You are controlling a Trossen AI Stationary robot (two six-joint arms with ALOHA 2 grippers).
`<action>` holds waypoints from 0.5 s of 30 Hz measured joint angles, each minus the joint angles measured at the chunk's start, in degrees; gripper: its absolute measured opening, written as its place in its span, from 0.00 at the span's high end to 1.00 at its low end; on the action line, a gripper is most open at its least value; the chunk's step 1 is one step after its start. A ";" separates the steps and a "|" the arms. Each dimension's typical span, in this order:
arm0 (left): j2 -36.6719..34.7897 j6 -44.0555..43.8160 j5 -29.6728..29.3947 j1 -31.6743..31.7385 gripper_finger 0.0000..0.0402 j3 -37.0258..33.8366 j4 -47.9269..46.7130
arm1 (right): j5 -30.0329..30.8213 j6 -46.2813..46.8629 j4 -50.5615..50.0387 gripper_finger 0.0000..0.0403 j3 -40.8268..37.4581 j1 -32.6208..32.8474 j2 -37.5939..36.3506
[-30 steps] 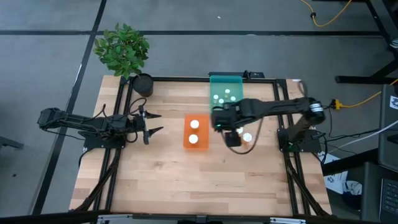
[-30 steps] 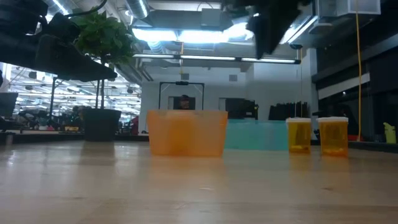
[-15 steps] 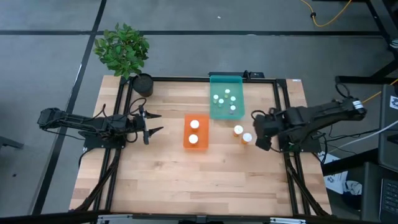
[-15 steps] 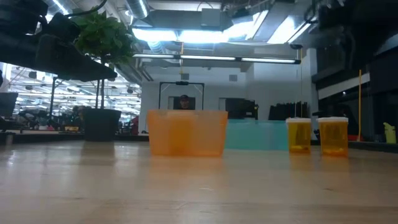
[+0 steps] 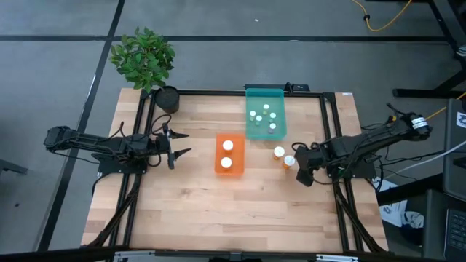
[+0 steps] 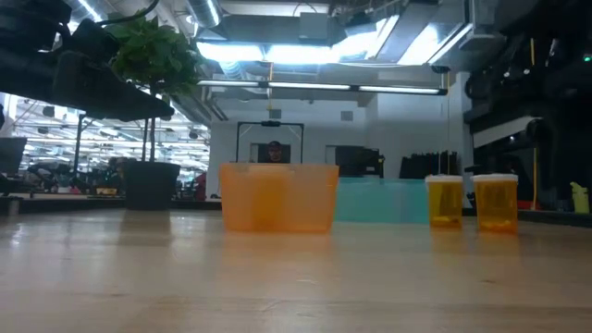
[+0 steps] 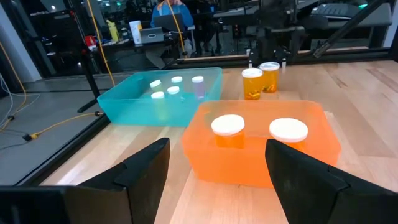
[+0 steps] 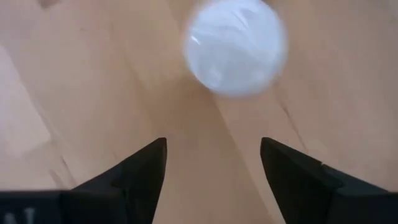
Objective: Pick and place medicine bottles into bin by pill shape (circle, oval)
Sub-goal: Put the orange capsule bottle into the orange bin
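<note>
Left end effector (image 5: 177,144) waits wide open by the counter's left edge. Orange bin (image 5: 229,154) holds two bottles, teal bin (image 5: 265,120) several. Right end effector (image 5: 300,166), open and empty, hangs over two unsorted bottles (image 5: 285,156) near the right edge, likely lining up a grasp.

Wooden table (image 5: 189,204): two bins, two bottles

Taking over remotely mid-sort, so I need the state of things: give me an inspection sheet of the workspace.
Surface: wooden table, bare in front.
Job's things: two bottles standing loose; two in orange bin; five caps in teal bin.
Clutter: potted plant at far left corner.
Grippers: right pincer open above a white cap; left pincer open, idle, left side.
Cables: yellow cable on floor.
Surroundings: person seated beyond table.
</note>
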 joint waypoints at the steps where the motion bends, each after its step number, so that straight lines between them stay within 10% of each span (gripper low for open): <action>1: 0.01 0.01 0.00 -0.02 0.36 0.00 0.03 | 0.15 -1.90 2.82 0.35 -0.72 0.00 0.58; 15: 0.01 0.02 0.00 0.00 0.36 0.01 0.00 | 10.55 -14.25 14.88 0.35 -1.60 -2.40 9.15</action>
